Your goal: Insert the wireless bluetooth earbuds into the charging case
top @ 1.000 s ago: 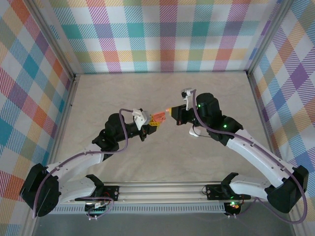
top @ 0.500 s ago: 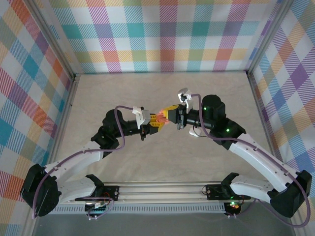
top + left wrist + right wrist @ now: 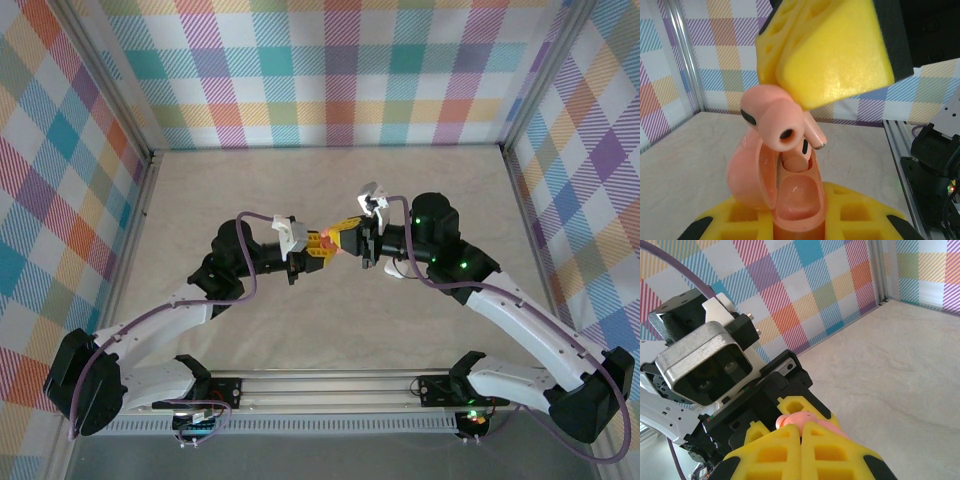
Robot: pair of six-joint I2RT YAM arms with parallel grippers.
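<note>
Salmon-pink is the small charging case (image 3: pixel 327 242) in the top view, a little left of the middle of the frame, held above the beige table (image 3: pixel 250 180) between two grippers that meet tip to tip. The left gripper (image 3: pixel 318 246) comes from the left and its yellow fingers are clamped on the case. The right gripper (image 3: pixel 345 237) comes from the right with its jaws pressed together. One white rounded object (image 3: pixel 397 270) lies on the table just below the right wrist, partly hidden by it.

In the left wrist view the case stands at the lower centre, with its lid (image 3: pixel 747 175) swung open toward the left. I count two earbuds. One earbud (image 3: pixel 775 117) hangs just above the open mouth, nipped at its upper side by the right gripper's yellow fingers (image 3: pixel 835 55) at the upper right. Its stem points down to the right, and I cannot tell if it touches the rim. The second earbud (image 3: pixel 799 164) sits inside the case. The left gripper's own yellow fingers (image 3: pixel 855 212) grip the case at the bottom edge.

In the right wrist view two yellow fingers lie closed at the bottom centre, with a pink bit of the earbud between their tips. Behind them, at the left, is one silver camera housing (image 3: pixel 705 365) on the left wrist.
</note>
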